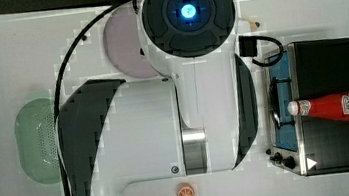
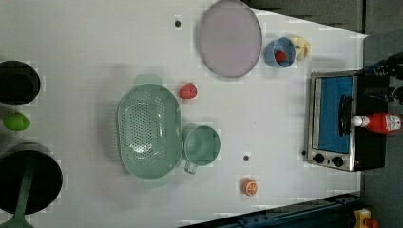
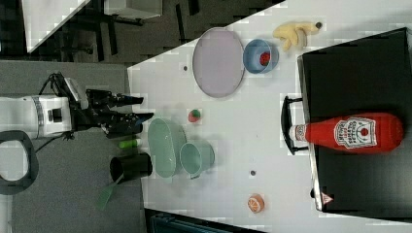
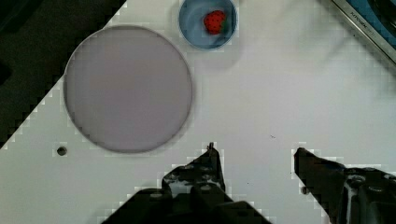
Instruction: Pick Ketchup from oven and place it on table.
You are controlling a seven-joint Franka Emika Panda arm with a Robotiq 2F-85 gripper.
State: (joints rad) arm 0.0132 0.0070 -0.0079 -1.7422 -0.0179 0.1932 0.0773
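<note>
Ketchup bottle [image 3: 357, 133] lies on its side on the oven's [image 3: 359, 73] flat black top, white cap hanging over the front edge above the door handle. Slim red glossy plastic body, white label with dark print. Not inside the oven; door shut.

Oven: boxy black shell, silver-framed blue-tinted glass door [image 2: 335, 114], dark bar handle, black knobs [image 2: 328, 160] at one end of the front. The top view shows the bottle [image 1: 337, 107] across the roof; the left view shows the door face and knobs that the right view hides.

Surface [image 2: 95, 47]: flat, matte white, a few small dark holes. Out from the oven: blue bowl [image 2: 280, 52] with a strawberry in it and a banana [image 3: 294, 33] near the oven's handle-side corner; round pale lilac plate [image 4: 128, 88] just beside the bowl; orange slice [image 2: 249, 186] off the oven's knob end; then a loose strawberry [image 2: 188, 90], mint cup [image 2: 202, 145] touching a perforated mint oval colander [image 2: 149, 130], far from the oven.

End effector [image 4: 257, 175]: released, two dark fingers spread with bare surface between them, nothing held. In the right view it [image 3: 133, 111] sits well apart from the oven, past the colander. In the top view the white arm body [image 1: 195, 75] covers the middle of the surface.
</note>
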